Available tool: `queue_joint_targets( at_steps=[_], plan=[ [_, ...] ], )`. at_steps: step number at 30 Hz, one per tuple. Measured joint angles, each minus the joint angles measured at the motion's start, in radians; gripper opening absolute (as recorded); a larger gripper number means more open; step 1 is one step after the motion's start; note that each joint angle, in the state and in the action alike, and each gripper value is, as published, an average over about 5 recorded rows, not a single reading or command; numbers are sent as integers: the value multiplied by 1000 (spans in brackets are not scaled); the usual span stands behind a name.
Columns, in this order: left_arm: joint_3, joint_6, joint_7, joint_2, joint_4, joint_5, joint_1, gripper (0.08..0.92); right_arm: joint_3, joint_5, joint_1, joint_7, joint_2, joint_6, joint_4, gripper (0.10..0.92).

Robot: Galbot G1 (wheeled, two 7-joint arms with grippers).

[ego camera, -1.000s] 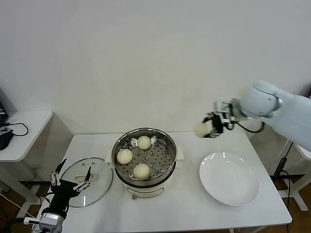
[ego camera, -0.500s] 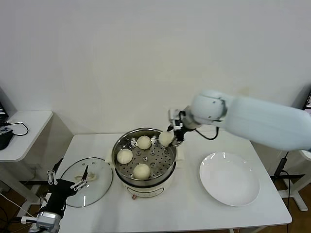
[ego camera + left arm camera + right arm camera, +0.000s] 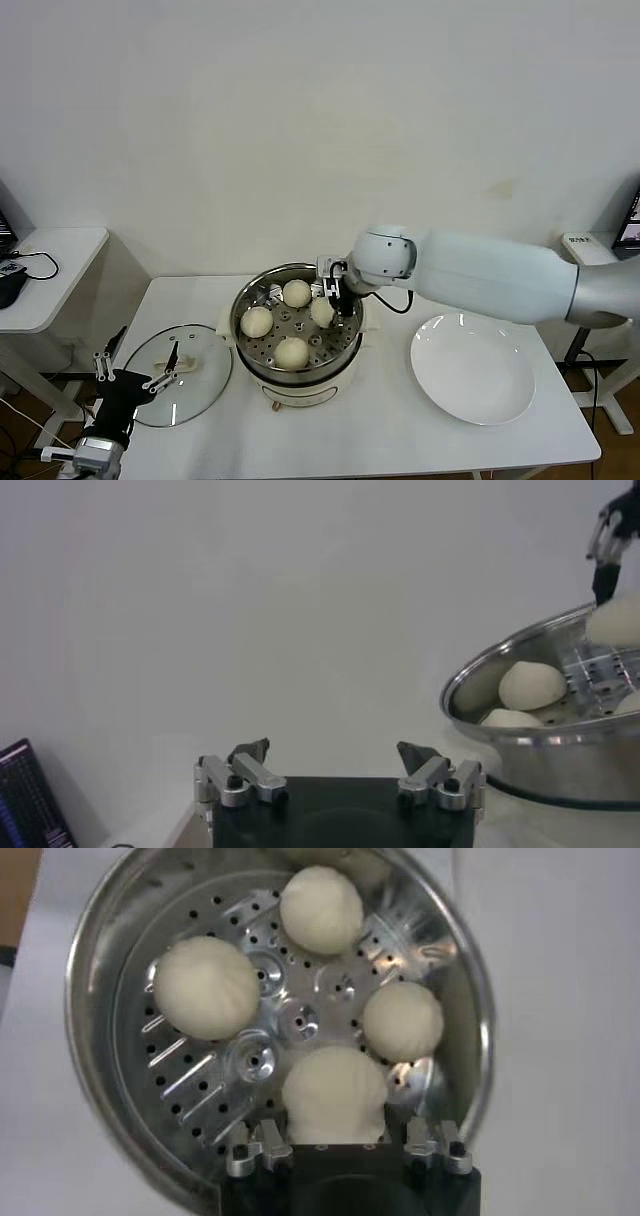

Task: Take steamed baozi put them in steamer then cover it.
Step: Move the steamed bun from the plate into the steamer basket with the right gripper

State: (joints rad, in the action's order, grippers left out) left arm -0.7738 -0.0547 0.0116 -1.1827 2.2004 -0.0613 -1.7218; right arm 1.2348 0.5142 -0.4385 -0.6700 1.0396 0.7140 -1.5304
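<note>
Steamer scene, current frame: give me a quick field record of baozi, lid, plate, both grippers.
steamer: centre of table, uncovered
steamed baozi in steamer: three resting loose on the tray
fourth baozi: between the right gripper's fingers, low over the tray
right gripper: inside the steamer rim, shut on the bun
cover: flat on the table, left of the steamer
plate: right of the steamer, no buns on it
left gripper: open, by the cover's near-left edge, holding nothing

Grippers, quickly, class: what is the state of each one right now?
Left gripper: open, empty, near the cover.
Right gripper: shut on the fourth baozi, over the steamer tray.
</note>
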Motion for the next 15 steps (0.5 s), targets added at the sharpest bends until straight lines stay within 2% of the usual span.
queue_joint_targets(
  at_steps=[7, 12, 15],
  plan=[
    [-2, 1, 0, -1, -3, 1, 0, 823, -1, -12, 20, 1, 9, 6, 14, 641],
    [-2, 1, 0, -1, -1, 1, -1, 823, -15, -7, 17, 4, 0, 8, 7, 766],
    [-2, 1, 0, 0, 1, 3, -1, 823, -32, 3, 7, 7, -16, 9, -8, 813]
  ],
)
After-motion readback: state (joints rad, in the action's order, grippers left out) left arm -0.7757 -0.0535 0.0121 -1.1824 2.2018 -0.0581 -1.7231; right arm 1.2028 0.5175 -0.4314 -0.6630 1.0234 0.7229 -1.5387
